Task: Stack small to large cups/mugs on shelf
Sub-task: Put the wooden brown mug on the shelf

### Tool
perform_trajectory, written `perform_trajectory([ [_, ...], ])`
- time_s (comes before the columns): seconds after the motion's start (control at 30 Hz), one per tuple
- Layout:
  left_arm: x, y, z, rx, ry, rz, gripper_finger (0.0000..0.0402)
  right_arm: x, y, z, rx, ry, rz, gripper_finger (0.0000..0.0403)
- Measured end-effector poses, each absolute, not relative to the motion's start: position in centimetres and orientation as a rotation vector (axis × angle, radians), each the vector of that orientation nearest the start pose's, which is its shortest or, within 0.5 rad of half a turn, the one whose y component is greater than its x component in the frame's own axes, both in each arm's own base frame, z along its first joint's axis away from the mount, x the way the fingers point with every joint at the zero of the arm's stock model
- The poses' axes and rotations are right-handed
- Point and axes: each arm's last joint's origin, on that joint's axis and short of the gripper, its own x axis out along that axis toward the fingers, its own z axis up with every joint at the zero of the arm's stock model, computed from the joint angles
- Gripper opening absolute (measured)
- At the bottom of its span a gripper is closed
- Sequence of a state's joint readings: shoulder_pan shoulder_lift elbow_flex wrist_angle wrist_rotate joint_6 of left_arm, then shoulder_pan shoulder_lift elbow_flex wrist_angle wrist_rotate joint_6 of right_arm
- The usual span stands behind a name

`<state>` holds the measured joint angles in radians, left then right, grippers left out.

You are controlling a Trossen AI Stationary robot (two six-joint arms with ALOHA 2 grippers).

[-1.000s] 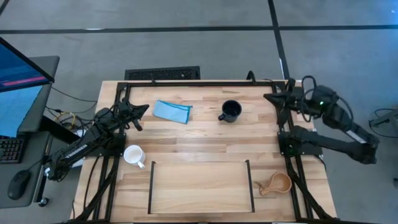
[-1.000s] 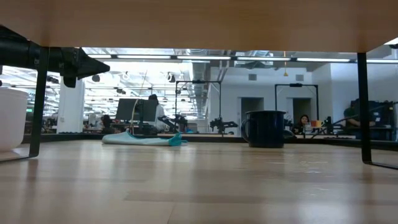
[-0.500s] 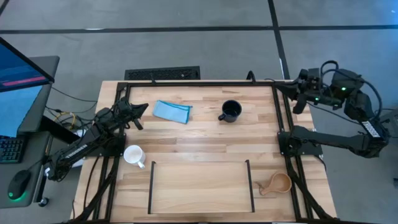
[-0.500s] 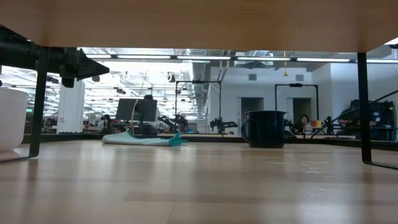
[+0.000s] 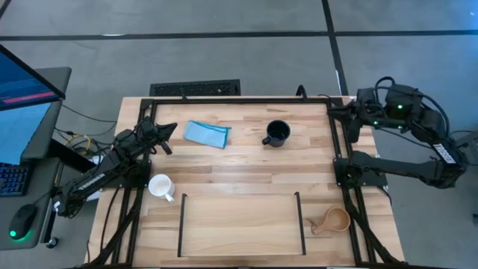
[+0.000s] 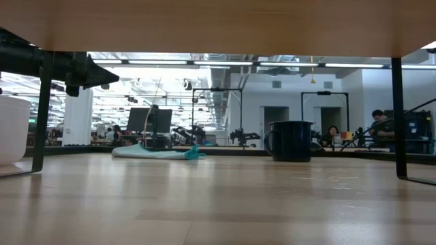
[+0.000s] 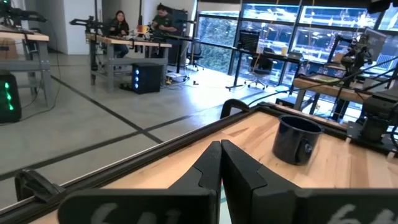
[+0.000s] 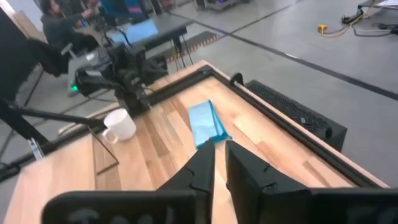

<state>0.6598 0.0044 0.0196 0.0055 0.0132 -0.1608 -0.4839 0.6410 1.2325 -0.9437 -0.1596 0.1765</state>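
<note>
The white mug (image 5: 160, 185) stands on the table just left of the shelf (image 5: 181, 224). It also shows in the right wrist view (image 8: 118, 124). The dark navy mug (image 5: 277, 133) stands at the far middle and also shows in the left wrist view (image 7: 297, 140). The tan wooden cup (image 5: 334, 220) lies right of the shelf. My left gripper (image 5: 170, 131) is shut and empty near the far left. My right gripper (image 5: 348, 125) is raised over the far right edge; only a narrow gap shows between its fingertips (image 8: 219, 152), and it holds nothing.
A folded light-blue cloth (image 5: 206, 133) lies at the far left, between my left gripper and the navy mug. The black frame (image 5: 239, 99) runs around the tabletop. The shelf's thin posts (image 6: 398, 116) stand near the front. People sit at desks beyond the table.
My right arm has lifted off its resting place at the table's far right. Its gripper has gone up and a little toward the right edge, then tipped down toward the table. The mugs, cup and cloth have stayed where they were.
</note>
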Motion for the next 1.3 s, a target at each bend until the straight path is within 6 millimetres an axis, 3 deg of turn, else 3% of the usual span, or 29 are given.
perform_trajectory([
  [0.47, 7.7, 5.9, 17.0, -0.148, -0.071, 0.643, 0.0, 6.4, -2.9, 41.4, 0.286, 0.311, -0.35, 0.0193],
  [0.63, 7.7, 5.9, 17.0, -0.149, -0.071, 0.643, 0.0, 6.5, -2.9, 41.4, 0.286, 0.312, -0.35, 0.022],
  [1.0, 7.7, 5.9, 17.0, -0.148, -0.071, 0.643, 0.0, 6.4, -2.8, 41.0, 0.344, 0.348, -0.362, 0.0226],
  [1.1, 7.7, 5.9, 17.0, -0.148, -0.071, 0.643, 0.0, 6.5, -2.9, 40.2, 0.408, 0.445, -0.376, 0.0218],
  [1.3, 7.7, 5.9, 17.0, -0.148, -0.071, 0.643, 0.0, 7.3, -2.9, 37.7, 0.701, 0.764, -0.357, 0.0199],
])
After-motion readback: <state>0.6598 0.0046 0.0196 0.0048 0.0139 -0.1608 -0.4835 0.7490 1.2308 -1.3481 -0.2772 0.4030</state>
